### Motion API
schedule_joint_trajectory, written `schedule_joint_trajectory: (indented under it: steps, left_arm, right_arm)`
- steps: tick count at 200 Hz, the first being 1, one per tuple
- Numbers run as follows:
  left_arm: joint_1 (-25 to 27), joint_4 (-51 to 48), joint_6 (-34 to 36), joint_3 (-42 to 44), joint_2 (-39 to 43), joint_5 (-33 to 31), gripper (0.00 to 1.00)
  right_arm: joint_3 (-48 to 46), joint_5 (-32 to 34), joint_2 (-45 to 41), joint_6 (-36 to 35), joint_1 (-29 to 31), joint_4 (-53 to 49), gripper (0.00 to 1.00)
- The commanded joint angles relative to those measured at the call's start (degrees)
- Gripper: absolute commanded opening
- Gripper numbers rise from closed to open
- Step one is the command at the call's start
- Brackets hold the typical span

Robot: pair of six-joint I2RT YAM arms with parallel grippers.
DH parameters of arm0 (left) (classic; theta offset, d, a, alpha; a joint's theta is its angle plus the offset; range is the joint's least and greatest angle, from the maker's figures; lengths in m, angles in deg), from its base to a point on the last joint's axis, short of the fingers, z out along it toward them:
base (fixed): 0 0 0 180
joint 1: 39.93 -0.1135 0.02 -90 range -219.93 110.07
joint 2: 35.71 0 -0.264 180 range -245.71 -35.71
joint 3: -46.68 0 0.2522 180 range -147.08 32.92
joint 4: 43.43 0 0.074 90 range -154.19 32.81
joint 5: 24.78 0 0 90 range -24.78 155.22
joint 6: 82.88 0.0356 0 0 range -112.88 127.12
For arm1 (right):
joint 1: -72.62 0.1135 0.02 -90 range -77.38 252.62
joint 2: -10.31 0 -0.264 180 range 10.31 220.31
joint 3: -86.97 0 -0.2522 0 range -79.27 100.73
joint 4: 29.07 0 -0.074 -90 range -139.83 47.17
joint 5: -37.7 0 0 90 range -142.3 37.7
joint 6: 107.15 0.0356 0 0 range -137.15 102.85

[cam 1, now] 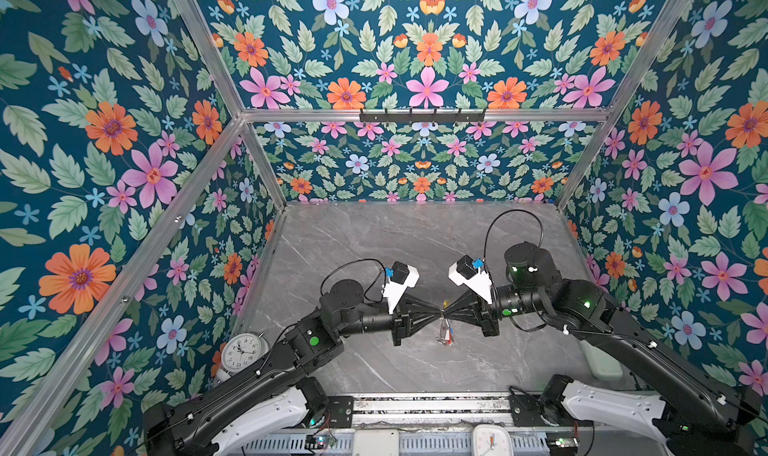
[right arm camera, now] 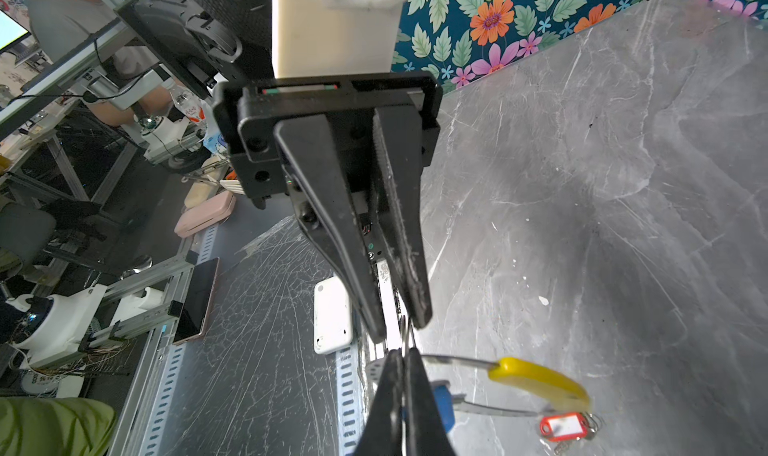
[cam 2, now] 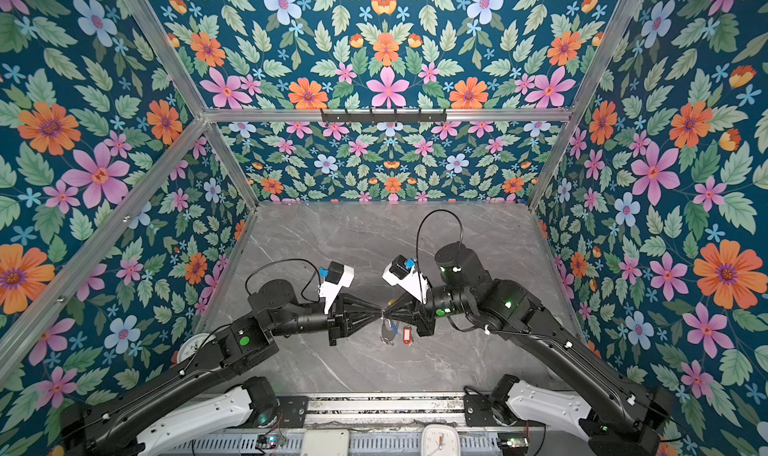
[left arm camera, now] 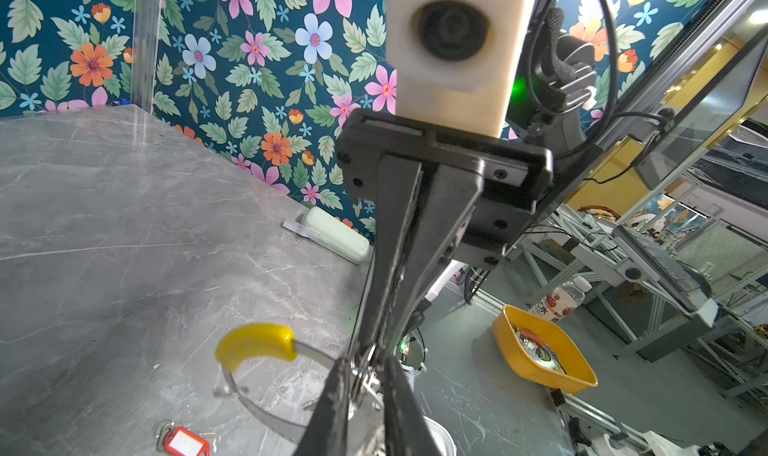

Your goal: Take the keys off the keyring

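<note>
— What is hard to read here?

— In both top views the keyring [cam 2: 388,334] is only a bit of yellow just above the spot where the two arms meet tip to tip, with grey metal and the tags below. It is too small for detail. From the left wrist, one stretch of the hoop passes behind the left gripper [left arm camera: 368,364], and the red tag [left arm camera: 185,442] sits at the frame's edge. From the right wrist, the blue tag [right arm camera: 444,404] is half covered by a finger of the right gripper [right arm camera: 402,355]. Of the keys [right arm camera: 560,447], only bits of metal show at and below the gripper tips.

— Where is the ring relative to the grippers?

— It starts between them and hangs off to one side, above the grey table [left arm camera: 124,225]. The wire runs out of the right gripper's tips to the yellow sleeve [right arm camera: 540,381], loops round, and comes back under it. The red tag hangs at the far end, well apart from both grippers. The blue tag is just beside the right fingers. Whether the red tag touches the table I cannot tell.

— And the grips?

— The right gripper's jaws are pressed together on the hoop's wire. The left gripper's fingers stand a narrow gap apart with small bits of metal between them. Whether they pinch that metal I cannot tell.
</note>
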Motion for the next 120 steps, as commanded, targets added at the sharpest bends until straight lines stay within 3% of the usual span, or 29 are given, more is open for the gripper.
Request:
schedule_joint_trajectory:
  steps: [1,55,77,104,120]
  left_arm:
    - [0.04,0.78,1.03,-0.44,-0.46,1.83,0.17]
    - [0.02,0.96,0.91,-0.44,-0.75,1.62,0.09]
    - [0.04,1.89,0.85,-0.4,-1.0,1.95,0.0]
    - [0.05,4.34,1.72,1.18,0.11,0.17,0.0]
    - [0.04,6.69,1.94,2.97,2.27,-2.84,0.0]
  right_arm:
    - [0.31,0.56,0.21,-0.87,0.04,0.58,0.0]
    - [0.18,0.74,0.58,-0.25,0.06,1.81,0.0]
    - [0.11,1.1,0.56,0.5,0.05,2.99,0.0]
    - [-0.61,1.83,0.32,2.48,0.05,6.05,0.0]
    - [-2.54,3.16,-1.28,4.64,0.11,10.13,0.22]
